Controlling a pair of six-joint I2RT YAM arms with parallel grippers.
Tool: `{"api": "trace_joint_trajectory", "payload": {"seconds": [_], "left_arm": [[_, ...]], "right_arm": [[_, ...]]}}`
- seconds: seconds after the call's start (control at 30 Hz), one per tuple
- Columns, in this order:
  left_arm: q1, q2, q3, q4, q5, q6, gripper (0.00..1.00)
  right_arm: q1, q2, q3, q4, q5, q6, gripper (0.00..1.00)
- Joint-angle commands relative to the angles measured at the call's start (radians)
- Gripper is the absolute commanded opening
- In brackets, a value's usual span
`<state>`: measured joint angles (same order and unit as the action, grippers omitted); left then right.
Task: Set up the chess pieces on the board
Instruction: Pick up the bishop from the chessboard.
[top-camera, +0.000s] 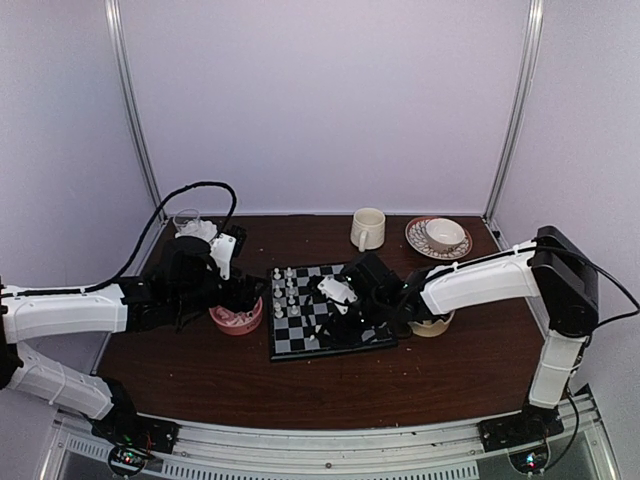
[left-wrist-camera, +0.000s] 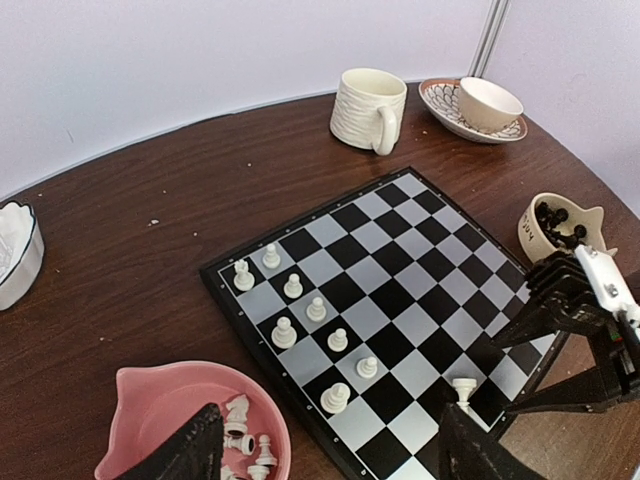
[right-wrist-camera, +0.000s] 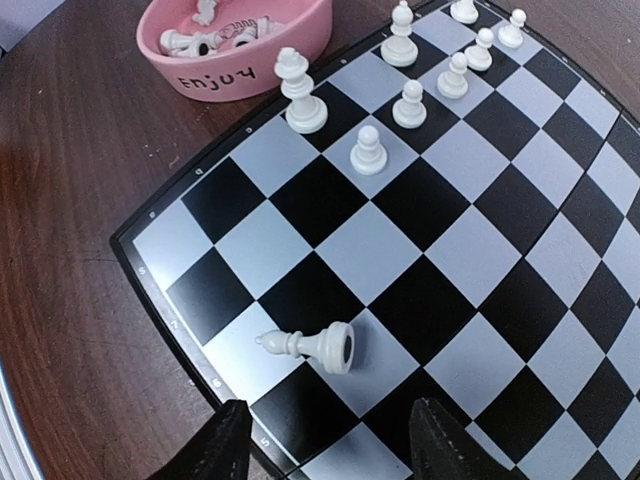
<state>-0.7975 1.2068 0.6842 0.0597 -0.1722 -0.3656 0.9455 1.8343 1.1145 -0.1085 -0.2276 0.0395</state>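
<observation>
The board (top-camera: 345, 335) lies mid-table. Several white chess pieces (left-wrist-camera: 316, 309) stand in two rows along its left side, a taller one (right-wrist-camera: 300, 95) among them. One white piece (right-wrist-camera: 305, 346) lies toppled on its side near the board's near edge. My right gripper (right-wrist-camera: 335, 450) hovers just over that fallen piece, open, with nothing between its fingers. My left gripper (left-wrist-camera: 330, 460) is open and empty, above the gap between the board and the pink bowl (left-wrist-camera: 150, 395), which holds more white pieces. Black pieces sit in a tan bowl (left-wrist-camera: 560, 225).
A cream mug (left-wrist-camera: 368, 108) and a cup on a patterned saucer (left-wrist-camera: 480, 105) stand behind the board. A white-rimmed dish (left-wrist-camera: 15, 250) sits at the far left. The right arm (top-camera: 470, 285) reaches across the board's right side, over the tan bowl.
</observation>
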Motion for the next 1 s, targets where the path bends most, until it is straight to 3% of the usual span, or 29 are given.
{"api": "trace_joint_trajectory", "payload": {"seconds": [0.0,0.27,0.97], "left_arm": [[0.001,-0.007,0.004,0.043,0.003,0.007,0.73],[0.001,0.010,0.017,0.037,0.018,0.007,0.73],[0.001,0.023,0.030,0.025,0.031,0.011,0.74]], "right_arm": [[-0.019,0.042,0.038,0.024,-0.004,0.078,0.56],[-0.038,0.099,0.056,0.071,-0.037,0.121,0.47],[-0.077,0.163,0.062,0.172,-0.169,0.209,0.44]]}}
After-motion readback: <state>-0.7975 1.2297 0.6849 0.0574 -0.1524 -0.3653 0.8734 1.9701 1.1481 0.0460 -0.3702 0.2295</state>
